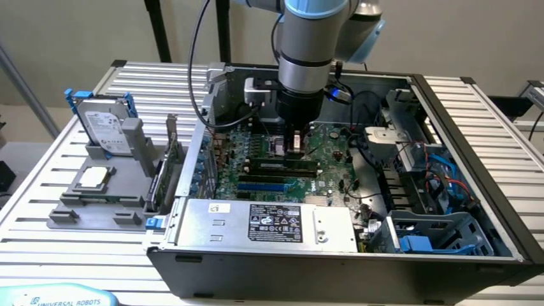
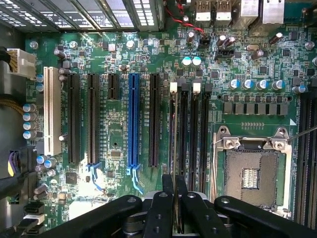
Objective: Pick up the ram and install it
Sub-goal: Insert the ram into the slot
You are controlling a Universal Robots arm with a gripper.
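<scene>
While arm hangs inside open computer case point(image 1: 476, 127), gripper point(image 2: 174, 191) sits clenched on ram point(image 2: 173, 148), thin stick held edge-on over black memory slots point(image 2: 190, 129) of motherboard point(image 2: 124, 59), just beside empty processor socket point(image 2: 252, 173). Blue slot point(image 2: 132, 119) and white slot point(image 2: 50, 111) lie farther from socket. Power supply point(image 1: 264, 223) in case carries printed label, text unreadable. "UNIVERSAL ROBOTS" readable on teal part point(image 1: 51, 296) outside case. Grey holder tray point(image 1: 102, 191) outside case holds upright hard drive point(image 1: 106, 131) and flat silver processor chip point(image 1: 93, 178).
</scene>
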